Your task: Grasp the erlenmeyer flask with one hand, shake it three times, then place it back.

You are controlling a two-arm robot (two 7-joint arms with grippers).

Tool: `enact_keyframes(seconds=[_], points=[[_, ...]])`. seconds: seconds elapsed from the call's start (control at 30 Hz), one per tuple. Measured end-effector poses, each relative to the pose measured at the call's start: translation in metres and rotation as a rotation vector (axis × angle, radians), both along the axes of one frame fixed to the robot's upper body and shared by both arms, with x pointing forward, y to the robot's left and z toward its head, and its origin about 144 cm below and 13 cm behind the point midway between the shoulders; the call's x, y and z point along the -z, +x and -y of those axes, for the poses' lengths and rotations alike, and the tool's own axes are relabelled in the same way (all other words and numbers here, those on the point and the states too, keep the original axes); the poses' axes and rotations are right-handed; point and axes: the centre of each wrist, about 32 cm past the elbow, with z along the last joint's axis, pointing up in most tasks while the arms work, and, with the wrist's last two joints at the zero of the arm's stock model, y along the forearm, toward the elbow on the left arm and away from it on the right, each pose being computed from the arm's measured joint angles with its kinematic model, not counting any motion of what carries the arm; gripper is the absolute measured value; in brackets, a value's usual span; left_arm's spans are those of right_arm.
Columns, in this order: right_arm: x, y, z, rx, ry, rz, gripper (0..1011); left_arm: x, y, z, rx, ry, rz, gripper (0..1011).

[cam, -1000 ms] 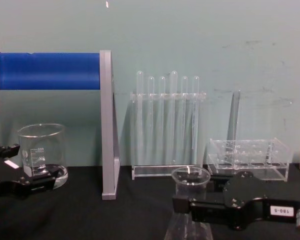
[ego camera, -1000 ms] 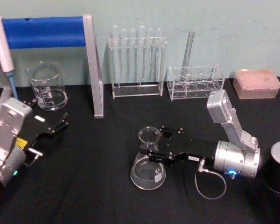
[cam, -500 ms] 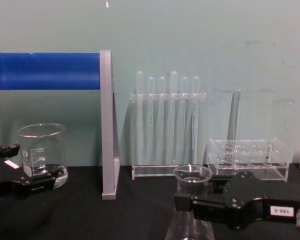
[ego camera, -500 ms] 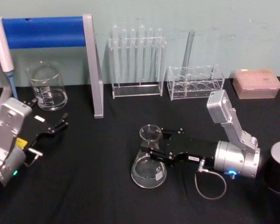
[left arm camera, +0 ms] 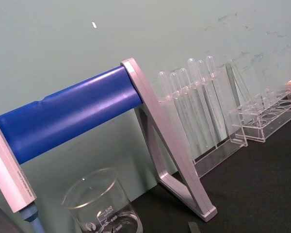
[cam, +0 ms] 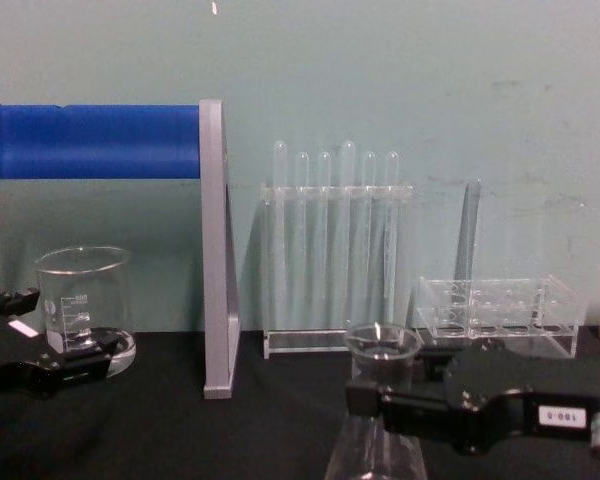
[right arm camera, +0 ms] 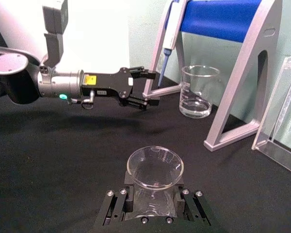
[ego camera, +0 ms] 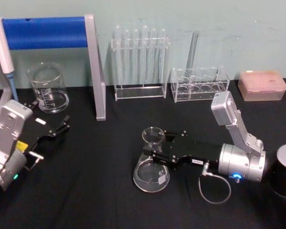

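One flask [ego camera: 150, 174], and it is standing upright near the middle of the table [ego camera: 100, 191], in front of the tube rack [ego camera: 140, 64]. The right gripper [ego camera: 159, 146] is reaching in from the right and clamping the narrow neck just under the flared rim. In the right wrist view the mouth is sitting squarely between the two fingers [right arm camera: 117, 208]. Both are pressing on the glass, closed on the neck with no gap showing. That grip is making sense. The neck is the one part slim enough to span, and the rim above is acting as a stop against slipping in a shake. The wide base is looking very close to the cloth; whether it is touching or lifted clear, I cannot tell. The forearm is lying level in the chest view, so the flask is hanging plumb. Out on the left, the left gripper [ego camera: 63, 125] is hovering low, fingers spread and holding nothing. It is just in front of the beaker [ego camera: 48, 88], well apart from the flask and sensibly out of any swing.
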Motion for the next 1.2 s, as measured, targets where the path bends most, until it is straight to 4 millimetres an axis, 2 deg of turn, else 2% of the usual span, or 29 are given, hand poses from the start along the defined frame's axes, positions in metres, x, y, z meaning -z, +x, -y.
enact_keyframes(seconds=[0.23,0.6,0.87,1.2], points=[[-0.015,-0.011,-0.006,0.044,0.024,0.022,449,0.0,0.0,0.0,0.0,0.0,0.0,1001],[-0.044,-0.049,-0.011,0.303,0.09,0.105,449,0.0,0.0,0.0,0.0,0.0,0.0,1001],[-0.05,-0.07,-0.006,0.512,0.106,0.129,449,0.0,0.0,0.0,0.0,0.0,0.0,1001],[-0.05,-0.085,-0.002,0.651,0.094,0.13,449,0.0,0.0,0.0,0.0,0.0,0.0,1001]])
